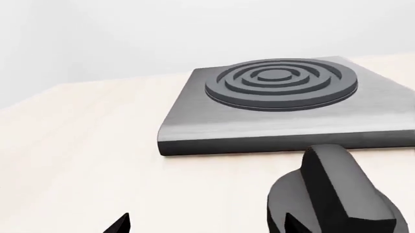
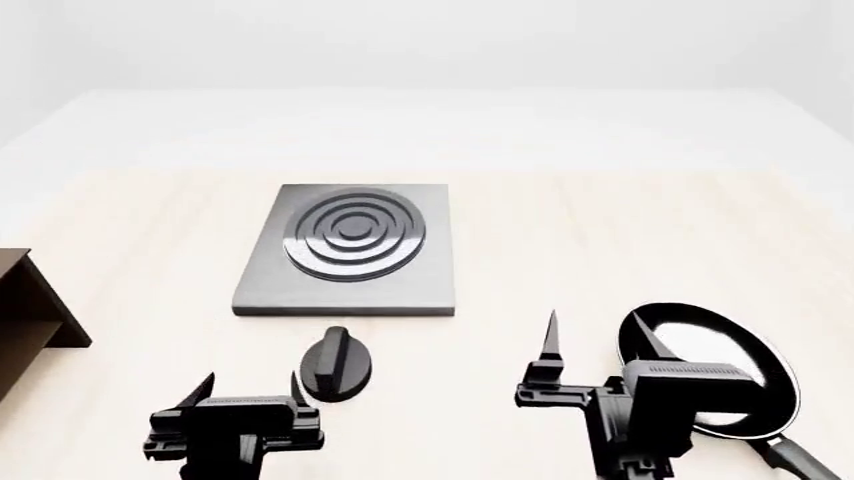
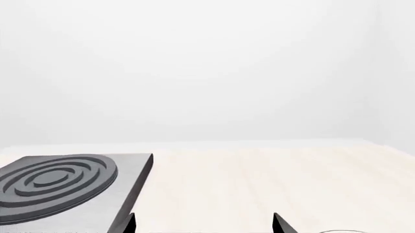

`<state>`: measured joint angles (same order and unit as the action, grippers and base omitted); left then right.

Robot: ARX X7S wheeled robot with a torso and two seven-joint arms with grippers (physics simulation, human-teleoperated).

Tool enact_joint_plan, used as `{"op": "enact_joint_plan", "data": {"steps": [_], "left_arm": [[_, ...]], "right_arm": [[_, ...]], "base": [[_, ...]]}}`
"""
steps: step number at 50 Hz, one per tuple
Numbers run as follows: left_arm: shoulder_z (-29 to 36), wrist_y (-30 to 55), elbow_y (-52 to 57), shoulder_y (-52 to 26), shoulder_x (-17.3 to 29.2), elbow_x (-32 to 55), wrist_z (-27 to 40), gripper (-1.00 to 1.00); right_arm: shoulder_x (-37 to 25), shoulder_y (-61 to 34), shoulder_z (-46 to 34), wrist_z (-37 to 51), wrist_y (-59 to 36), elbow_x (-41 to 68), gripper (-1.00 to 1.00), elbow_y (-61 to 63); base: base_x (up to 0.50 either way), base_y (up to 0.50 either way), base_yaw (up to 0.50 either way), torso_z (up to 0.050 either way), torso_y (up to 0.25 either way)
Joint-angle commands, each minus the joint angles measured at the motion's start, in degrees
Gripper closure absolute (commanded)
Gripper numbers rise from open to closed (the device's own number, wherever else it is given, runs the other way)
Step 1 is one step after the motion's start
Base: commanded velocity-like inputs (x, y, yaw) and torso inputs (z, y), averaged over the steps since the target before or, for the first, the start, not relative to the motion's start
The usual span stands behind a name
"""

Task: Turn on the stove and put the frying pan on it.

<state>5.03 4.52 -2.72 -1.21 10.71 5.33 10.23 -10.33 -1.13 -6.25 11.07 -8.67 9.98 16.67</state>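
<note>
Pale wood desk [image 2: 561, 250] carries everything. Largest item: the stove [image 2: 350, 250], grey metal plate with ringed burner, centre-left in the head view, nothing on it. Dark brown shelf [image 2: 27, 315] cut off at the left edge, well apart from the stove.

Frying pan [image 2: 714, 365] flat on the desk, near-right of the stove and well apart from it; handle runs toward the bottom right corner and is partly cut off. Right arm overlaps part of the pan in the head view.

Knob [image 2: 334, 365] stands on the desk just in front of the stove's near edge, separate from the plate. Can't tell on or off: no markings or glow visible.

Right gripper [image 2: 594, 335]: fingers spread apart, nothing between them, above the pan's left rim. Height above the pan hard to judge; the right wrist view shows only fingertips, the stove corner and a sliver of pan rim.

Left gripper [image 2: 254, 390]: fingers spread, holding nothing, beside the knob on its left, apparently not touching. Left wrist view shows the knob close up, only fingertips at the frame edge.

Progress, my read: neither step done. Left: turn the knob, grasp the pan, set it on the burner.
</note>
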Motion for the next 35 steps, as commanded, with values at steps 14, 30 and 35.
{"op": "enact_joint_plan", "data": {"steps": [14, 30, 35], "left_arm": [[5.98, 2.47, 1.67, -4.43, -1.07, -1.73, -1.42, -1.00], [8.25, 5.94, 8.94, -4.46, -0.89, -1.45, -1.93, -1.00], [1.26, 13.82, 16.25, -6.08, -0.74, 3.33, 1.48, -1.00]], "right_arm": [[-0.87, 0.35, -1.23, 0.13, 1.62, 0.19, -1.00, -1.37], [-1.53, -0.35, -1.18, 1.22, 1.37, 1.29, -1.00, -2.06], [-1.93, -0.89, -1.04, 0.94, -0.73, 2.74, -1.00, -1.55]], "base": [[0.00, 0.00, 0.00, 0.000, 0.000], [0.00, 0.00, 0.00, 0.000, 0.000], [0.00, 0.00, 0.00, 0.000, 0.000]]}}
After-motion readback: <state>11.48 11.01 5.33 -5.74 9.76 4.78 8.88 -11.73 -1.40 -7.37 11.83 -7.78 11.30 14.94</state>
